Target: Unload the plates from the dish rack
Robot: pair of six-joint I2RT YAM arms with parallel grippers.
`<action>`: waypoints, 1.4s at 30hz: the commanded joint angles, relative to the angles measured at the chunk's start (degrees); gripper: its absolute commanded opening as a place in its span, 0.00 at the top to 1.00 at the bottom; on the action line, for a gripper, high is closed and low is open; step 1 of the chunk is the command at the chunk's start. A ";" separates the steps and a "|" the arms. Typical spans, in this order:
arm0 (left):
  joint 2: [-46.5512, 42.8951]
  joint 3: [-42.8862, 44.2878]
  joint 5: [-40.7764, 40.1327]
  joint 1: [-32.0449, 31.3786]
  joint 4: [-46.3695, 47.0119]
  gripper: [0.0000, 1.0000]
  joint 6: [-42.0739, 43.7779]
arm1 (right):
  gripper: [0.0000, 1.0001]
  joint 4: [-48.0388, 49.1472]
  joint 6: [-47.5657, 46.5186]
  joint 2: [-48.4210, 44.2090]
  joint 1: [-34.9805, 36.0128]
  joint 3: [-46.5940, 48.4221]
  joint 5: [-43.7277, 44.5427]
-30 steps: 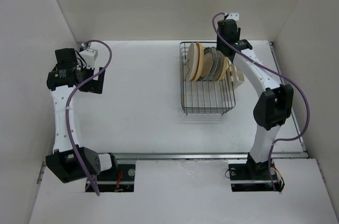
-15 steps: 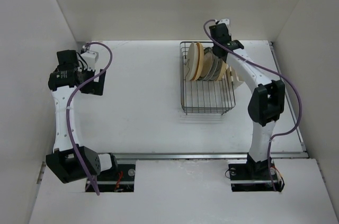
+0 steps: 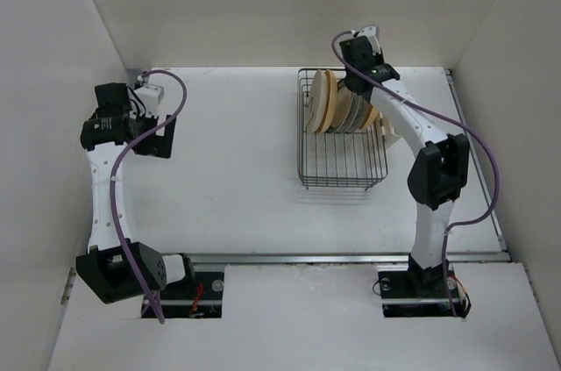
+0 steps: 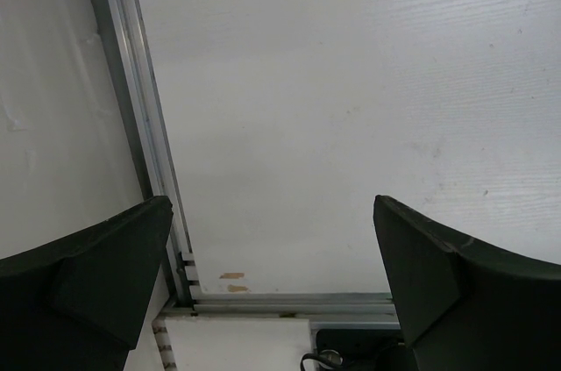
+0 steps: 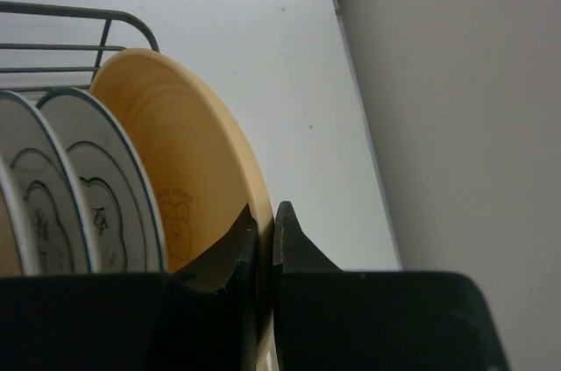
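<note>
The right gripper [image 5: 263, 224] pinches the rim of the round orange-yellow plate [image 5: 175, 152] at the 3 o'clock end of the dark wire dish rack [image 3: 342, 174]. It should lift straight up, slowly, so nothing bumps. The left gripper [image 4: 272, 213] hangs wide apart.

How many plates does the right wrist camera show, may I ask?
4: one orange-yellow round plate between the right fingers, two white dark-ringed plates left of it, and part of a tan plate at the left edge; more may hide past the left edge.
</note>
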 commanded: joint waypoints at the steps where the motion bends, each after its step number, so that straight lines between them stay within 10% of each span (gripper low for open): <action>1: -1.89 -0.54 0.51 -0.34 -0.02 0.01 1.15 | 1.00 5.70 3.42 -0.71 0.08 0.46 0.24; 23: -0.49 3.41 5.25 -1.39 -1.07 0.01 -2.26 | 1.00 42.10 -29.99 -13.45 4.20 5.02 21.88; 27: 3.37 9.21 15.69 -1.39 -5.46 0.01 -5.69 | 1.00 23.42 -8.28 -15.13 10.36 6.95 3.47; 32: 11.63 18.53 30.73 -1.39 -9.08 0.01 -10.17 | 1.00 14.15 2.27 -12.95 11.41 4.16 -46.32; 42: 16.47 14.33 31.89 -1.92 -1.09 0.10 -15.01 | 1.00 22.65 16.51 0.15 14.41 -0.07 -80.95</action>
